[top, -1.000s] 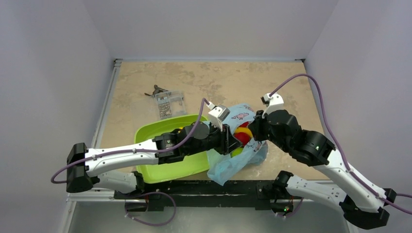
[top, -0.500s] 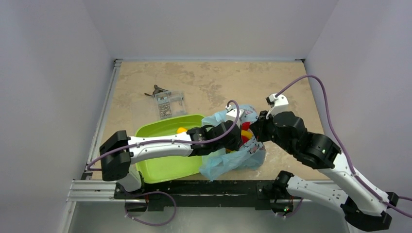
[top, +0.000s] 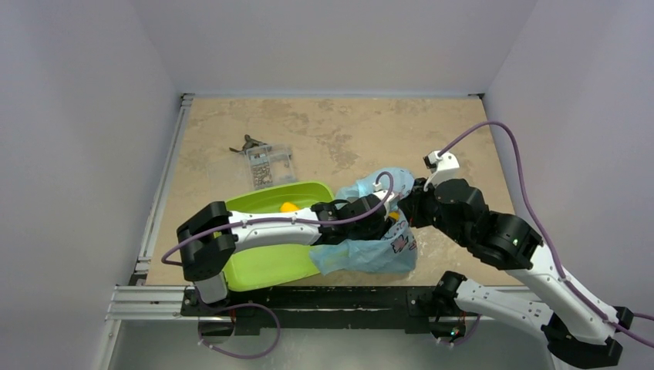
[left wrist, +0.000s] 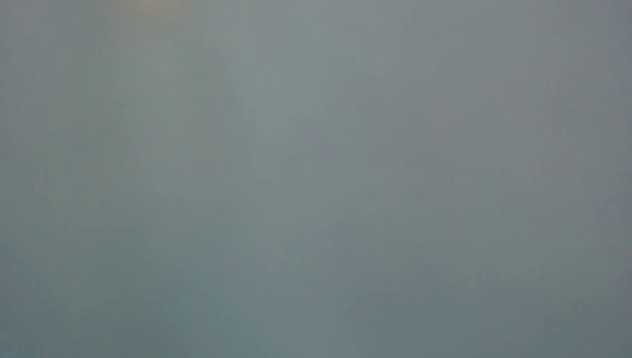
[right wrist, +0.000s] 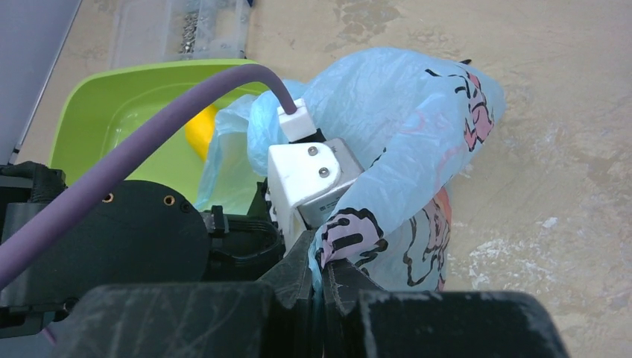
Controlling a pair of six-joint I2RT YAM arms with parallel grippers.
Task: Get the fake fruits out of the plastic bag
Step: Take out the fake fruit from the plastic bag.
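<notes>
The light blue plastic bag (top: pixel 369 255) lies at the front of the table, right of the green tray, and also shows in the right wrist view (right wrist: pixel 402 112). My right gripper (right wrist: pixel 322 265) is shut on a pink-printed fold of the bag at its upper right (top: pixel 412 202). My left arm reaches into the bag's mouth from the left; its white camera mount (right wrist: pixel 309 175) sticks out and its fingers are hidden inside. The left wrist view is plain grey-blue. Of the fake fruits in the bag, only a yellow bit (top: pixel 394 217) and a reddish patch through the plastic (right wrist: pixel 445 207) show.
The lime-green tray (top: pixel 254 266) sits under my left arm and holds an orange-yellow oval fruit (top: pixel 288 206), also seen in the right wrist view (right wrist: pixel 200 128). A clear plastic box of small parts (top: pixel 268 166) and a dark clip (top: pixel 245 144) lie behind the tray.
My left arm has pushed deeper into the bag. The bag has sunk and spread over its wrist, covering most of the red and yellow fruits. My right gripper has stayed on the bag.
</notes>
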